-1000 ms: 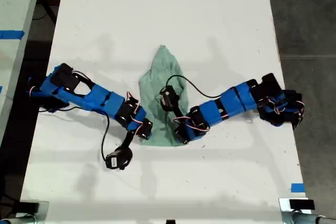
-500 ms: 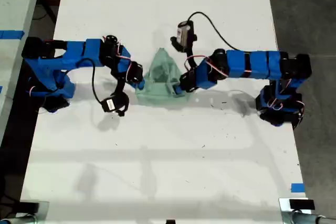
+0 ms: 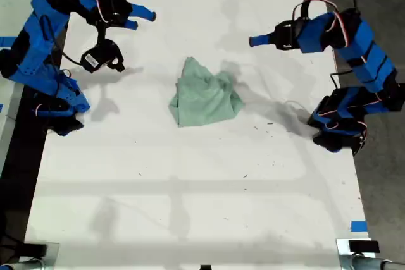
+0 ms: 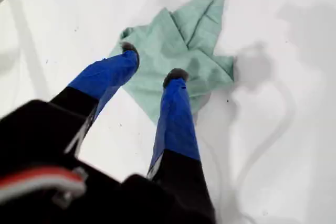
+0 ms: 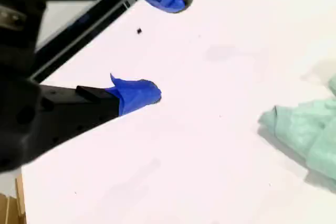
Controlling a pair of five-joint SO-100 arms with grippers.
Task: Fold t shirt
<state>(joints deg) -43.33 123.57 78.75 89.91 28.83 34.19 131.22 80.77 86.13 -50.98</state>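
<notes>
The t shirt [image 3: 205,99] is a small mint-green cloth lying bunched on the white table [image 3: 190,207], with a point toward the far side. My first gripper [image 3: 256,41] hangs above the table at the exterior view's right, apart from the cloth. In the first wrist view its blue fingers [image 4: 176,108] stand open over the t shirt [image 4: 194,40] with nothing between them. My second gripper [image 3: 140,19] is raised at the exterior view's far left, well clear of the cloth. It is open and empty [image 5: 169,44], and the t shirt [image 5: 307,124] shows only at that picture's edge.
Both arm bases stand at the table's side edges in the exterior view, one at the left [image 3: 60,115] and one at the right [image 3: 335,134]. A second table with blue tape [image 3: 12,41] lies beyond a dark gap at the exterior view's left. Blue tape [image 3: 358,226] marks the near right corner.
Both grippers held the cloth's edges and carried them toward the far side. Now they have let go, risen and drawn back to the sides. The t shirt lies in a shorter bundle.
</notes>
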